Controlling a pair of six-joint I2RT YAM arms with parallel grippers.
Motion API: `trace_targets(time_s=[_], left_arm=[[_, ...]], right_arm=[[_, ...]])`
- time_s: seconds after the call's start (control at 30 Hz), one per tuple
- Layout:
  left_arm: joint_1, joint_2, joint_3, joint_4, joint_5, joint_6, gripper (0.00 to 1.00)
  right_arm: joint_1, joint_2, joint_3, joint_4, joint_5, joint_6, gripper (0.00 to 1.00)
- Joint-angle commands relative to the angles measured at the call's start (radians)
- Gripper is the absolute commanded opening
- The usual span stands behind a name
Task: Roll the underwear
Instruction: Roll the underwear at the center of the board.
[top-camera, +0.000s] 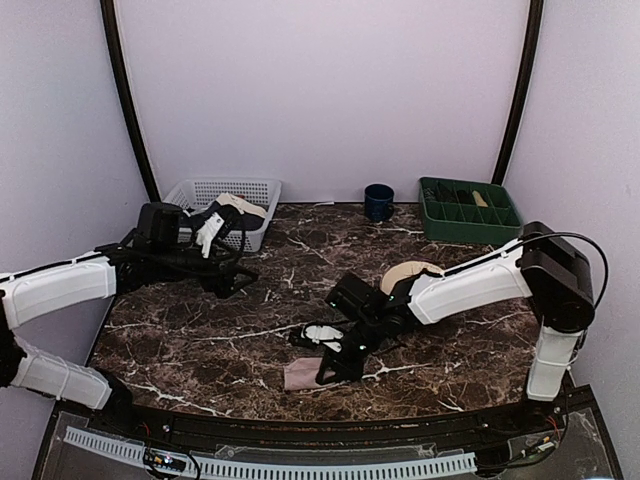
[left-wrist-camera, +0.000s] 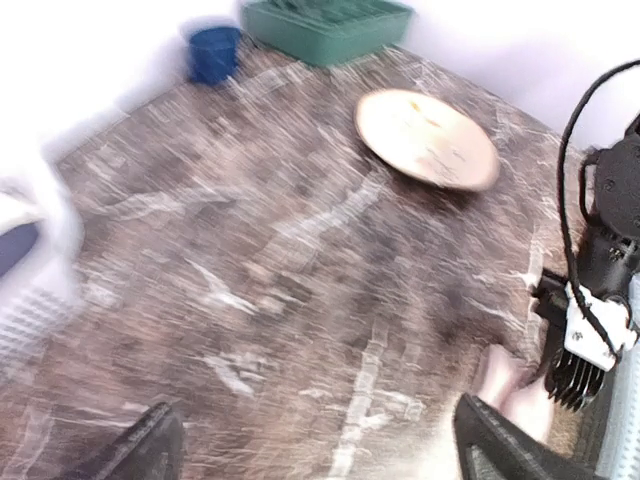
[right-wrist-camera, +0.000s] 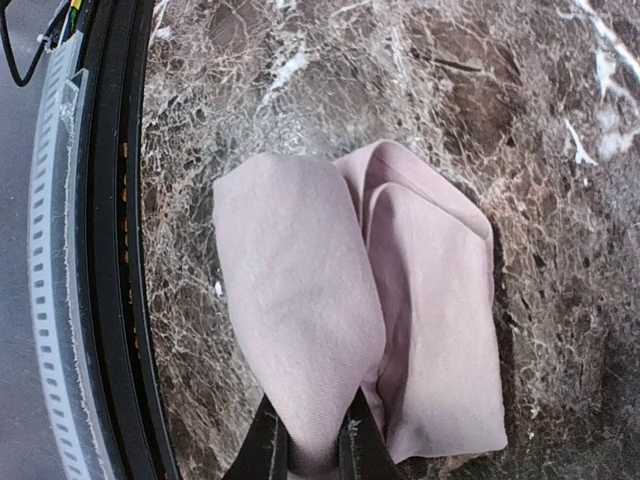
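Left gripper (left-wrist-camera: 318, 430) hovers with jaws wide apart, well away from the work. Pink underwear (right-wrist-camera: 420, 300) lies half-folded near the front edge of the table (right-wrist-camera: 500, 100); right gripper (right-wrist-camera: 312, 445) pinches only one fold, which could slip and unroll.

underwear (right-wrist-camera: 300, 300): soft pink cloth, matt, fine even weave, smooth folds
table (right-wrist-camera: 480, 90): brown marble-look top, white veins, slight sheen
my right gripper (right-wrist-camera: 308, 440): black matt plastic
basket (top-camera: 255, 190): white plastic lattice
tray (top-camera: 440, 228): green plastic
plate (left-wrist-camera: 425, 135): beige, matt
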Motion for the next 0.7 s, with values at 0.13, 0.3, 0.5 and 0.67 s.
trace_targets(time_s=[0.13, 0.3, 0.5, 0.67], left_arm=[[-0.002, -0.236, -0.033, 0.041, -0.248, -0.030, 0.99], [-0.003, -0.274, -0.067, 0.007, -0.139, -0.067, 0.99], [-0.229, -0.295, -0.172, -0.013, -0.179, 0.072, 0.99], [-0.474, -0.205, -0.251, 0.040, -0.243, 0.126, 0.97]], right_arm=[[-0.100, 0.121, 0.125, -0.209, -0.310, 0.126, 0.00], [-0.154, 0.199, 0.155, -0.213, -0.455, 0.151, 0.00], [-0.208, 0.269, 0.160, -0.198, -0.559, 0.174, 0.00], [-0.239, 0.310, 0.178, -0.203, -0.591, 0.178, 0.00]])
